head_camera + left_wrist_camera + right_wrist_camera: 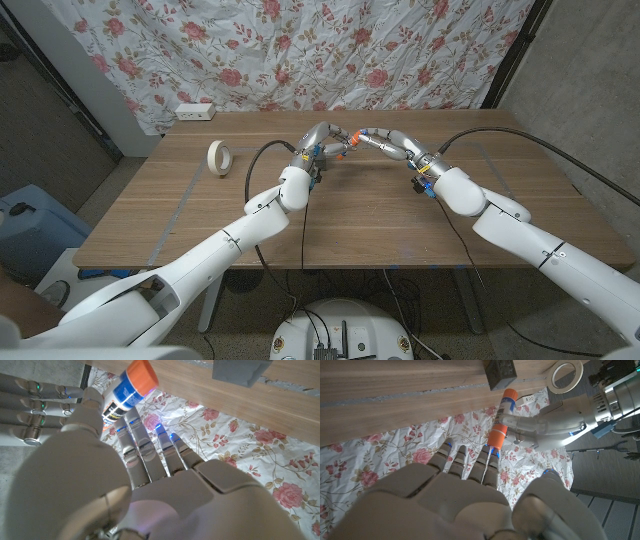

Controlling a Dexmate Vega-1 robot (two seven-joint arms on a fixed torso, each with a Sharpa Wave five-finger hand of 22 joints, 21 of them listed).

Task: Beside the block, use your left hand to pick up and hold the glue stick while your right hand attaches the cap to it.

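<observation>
Glue stick (507, 402) sits raised above the desk (400, 215), pinched in the left hand (322, 140), presumably so its open end faces the orange cap (497, 436) at the right hand's fingertips. The block (500, 373) lies nearby. The joint itself is hard to make out.

A rose-print cloth (300, 50) hangs behind the wooden table (200, 220). Grey walls (50, 130) flank it; a blue bin (30, 230), perhaps plastic, stands at the left.

orange cap (497, 437), blue-white glue stick (120, 397), floral pink-rose curtain (300, 50)
</observation>
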